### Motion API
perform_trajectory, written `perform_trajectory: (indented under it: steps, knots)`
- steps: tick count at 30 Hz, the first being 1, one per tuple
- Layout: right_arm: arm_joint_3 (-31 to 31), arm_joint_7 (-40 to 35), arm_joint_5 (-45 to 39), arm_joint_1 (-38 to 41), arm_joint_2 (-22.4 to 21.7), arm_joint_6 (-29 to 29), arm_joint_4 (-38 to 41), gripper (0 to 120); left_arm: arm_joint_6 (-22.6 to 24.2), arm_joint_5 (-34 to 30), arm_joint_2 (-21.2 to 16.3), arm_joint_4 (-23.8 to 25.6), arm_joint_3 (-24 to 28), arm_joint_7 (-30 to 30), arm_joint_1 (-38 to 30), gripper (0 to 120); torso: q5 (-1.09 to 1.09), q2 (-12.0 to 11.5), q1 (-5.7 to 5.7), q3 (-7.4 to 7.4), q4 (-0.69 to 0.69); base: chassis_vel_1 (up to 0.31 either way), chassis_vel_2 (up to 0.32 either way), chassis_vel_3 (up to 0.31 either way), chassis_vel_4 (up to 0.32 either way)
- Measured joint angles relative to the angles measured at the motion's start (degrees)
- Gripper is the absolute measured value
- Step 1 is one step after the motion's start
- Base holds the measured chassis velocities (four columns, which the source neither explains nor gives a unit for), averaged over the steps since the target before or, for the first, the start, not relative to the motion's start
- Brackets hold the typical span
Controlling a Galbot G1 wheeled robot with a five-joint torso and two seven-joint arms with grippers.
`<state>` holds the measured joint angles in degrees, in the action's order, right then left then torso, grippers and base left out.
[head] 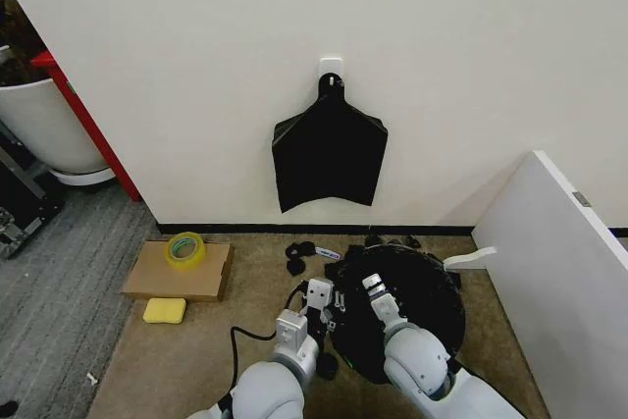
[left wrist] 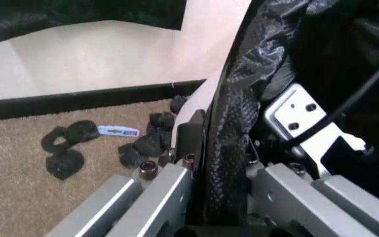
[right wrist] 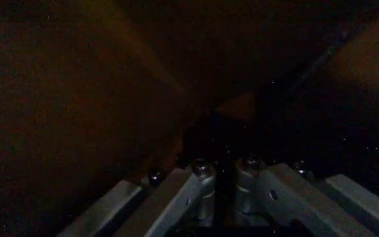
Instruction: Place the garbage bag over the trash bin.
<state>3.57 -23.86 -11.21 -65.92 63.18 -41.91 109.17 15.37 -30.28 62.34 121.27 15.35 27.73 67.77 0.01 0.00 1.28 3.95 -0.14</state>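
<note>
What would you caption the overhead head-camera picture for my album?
Both grippers, left and right, work at the garbage bag on the carpet below a wall.

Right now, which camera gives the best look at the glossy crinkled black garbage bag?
The head view: the glossy crinkled black garbage bag is draped over the trash bin as a round dark mass. The left wrist view shows its crinkled edge close up between the left gripper's fingers. The right wrist view is dark.

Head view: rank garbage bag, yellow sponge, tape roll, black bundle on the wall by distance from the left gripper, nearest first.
From the left gripper:
1. garbage bag, right beside it, draped over the trash bin; the gripper sits at its left edge.
2. black bundle, up on the wall.
3. yellow sponge, on the floor to the robot's left.
4. tape roll, on the cardboard to the left; close to the sponge's distance, hard to separate.
</note>
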Motion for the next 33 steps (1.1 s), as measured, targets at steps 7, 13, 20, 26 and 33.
perform_trajectory:
  steps: [7,13,20,26,33]
  knots:
    - [-0.2,0.2,0.0,-0.6,-0.3,0.0,1.0,0,-0.3,0.1,0.1,0.1,-0.5,-0.5,0.2,0,0.0,0.0,0.0,0.0,0.0,0.0,0.0,0.0,0.0]
    - [0.1,1.5,-0.1,-3.1,-1.4,0.0,5.1,0,-0.3,0.0,0.1,-0.1,-0.3,-0.5,-0.4,0,0.0,0.0,0.0,0.0,-0.01,0.0,0.0,0.0,0.0]
    - [0.6,1.8,-0.1,-1.5,-0.3,0.1,2.9,0,0.0,-0.9,-1.2,1.7,0.3,-0.7,0.5,0,0.0,0.0,0.0,0.0,0.0,0.0,0.0,0.0,0.0]
    - [0.4,1.7,-0.7,-1.6,-1.6,0.2,2.9,0,0.0,-1.5,-3.0,2.8,-1.4,-0.9,1.2,0,0.0,0.0,0.0,0.0,0.01,0.0,0.0,0.0,0.0]
    - [0.1,2.5,-0.7,-3.7,-2.7,0.2,5.4,0,0.0,-2.6,-3.1,2.9,-1.9,-0.8,0.7,0,-0.01,0.0,0.0,0.0,-0.01,0.0,0.0,0.0,0.0]
